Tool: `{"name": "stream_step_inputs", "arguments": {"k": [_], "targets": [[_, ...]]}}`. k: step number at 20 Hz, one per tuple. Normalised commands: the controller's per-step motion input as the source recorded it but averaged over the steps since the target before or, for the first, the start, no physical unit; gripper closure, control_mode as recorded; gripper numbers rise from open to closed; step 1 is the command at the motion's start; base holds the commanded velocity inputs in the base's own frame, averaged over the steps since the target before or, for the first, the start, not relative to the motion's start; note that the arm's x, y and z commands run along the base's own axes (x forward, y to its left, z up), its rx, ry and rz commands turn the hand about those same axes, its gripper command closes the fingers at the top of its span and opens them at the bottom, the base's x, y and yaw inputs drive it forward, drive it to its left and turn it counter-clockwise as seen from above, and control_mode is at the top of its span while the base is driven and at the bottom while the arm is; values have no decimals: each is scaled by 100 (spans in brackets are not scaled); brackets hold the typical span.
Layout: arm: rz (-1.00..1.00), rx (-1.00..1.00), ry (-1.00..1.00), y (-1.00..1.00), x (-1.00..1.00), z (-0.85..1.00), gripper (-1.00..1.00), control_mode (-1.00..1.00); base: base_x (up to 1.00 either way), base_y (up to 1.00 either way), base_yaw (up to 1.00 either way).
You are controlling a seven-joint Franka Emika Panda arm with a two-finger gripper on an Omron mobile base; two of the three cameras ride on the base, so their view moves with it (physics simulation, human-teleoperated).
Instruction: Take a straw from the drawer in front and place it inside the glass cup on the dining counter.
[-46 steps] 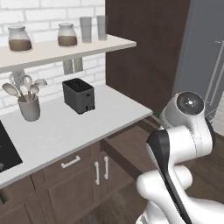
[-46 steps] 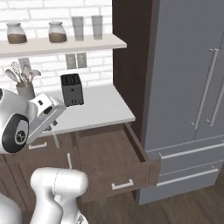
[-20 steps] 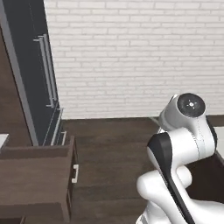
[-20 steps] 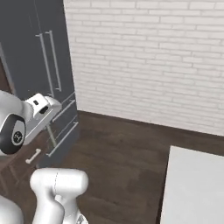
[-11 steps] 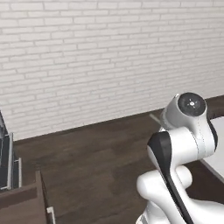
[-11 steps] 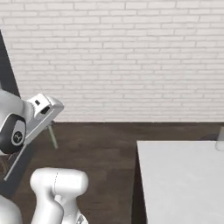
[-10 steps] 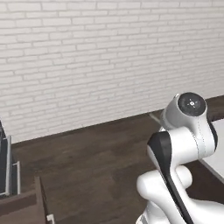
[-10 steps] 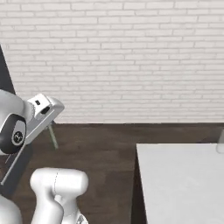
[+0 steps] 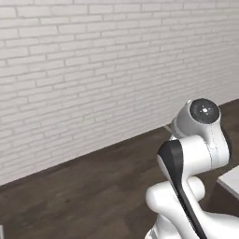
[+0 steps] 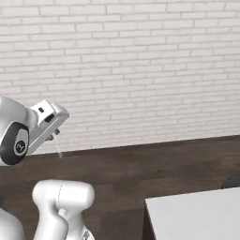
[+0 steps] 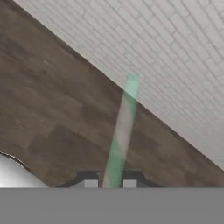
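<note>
Hand view: tool [image 11: 111, 183] grips the straw [image 11: 122, 131] by its end; beside the counter [image 10: 197, 213], a swing could shake it loose.

The white arm folds up high at the lower right of the left base view, its round dark-capped joint topping the stack above a black elbow band. In the right base view the hand juts from the left edge, angled down to the right, with the gripper [image 10: 54, 134] at its tip. Along the hand view, the two dark fingertips [image 11: 89, 178] sit close together at the bottom, pinched on the straw [image 11: 122, 131].
</note>
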Motion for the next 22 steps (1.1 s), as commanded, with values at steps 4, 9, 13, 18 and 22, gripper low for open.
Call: {"name": "stream_step_inputs", "arguments": {"k": [4, 9, 13, 18, 22], "targets": [[0, 0, 0, 0, 0, 0, 100, 100, 100, 45, -60], [0, 0, 0, 0, 0, 0, 100, 100, 81, 40, -72], [0, 0, 0, 0, 0, 0, 100, 100, 60, 26, -78], [0, 0, 0, 0, 0, 0, 100, 100, 37, 16, -82], [0, 0, 0, 0, 0, 0, 100, 100, 39, 19, -82]]}}
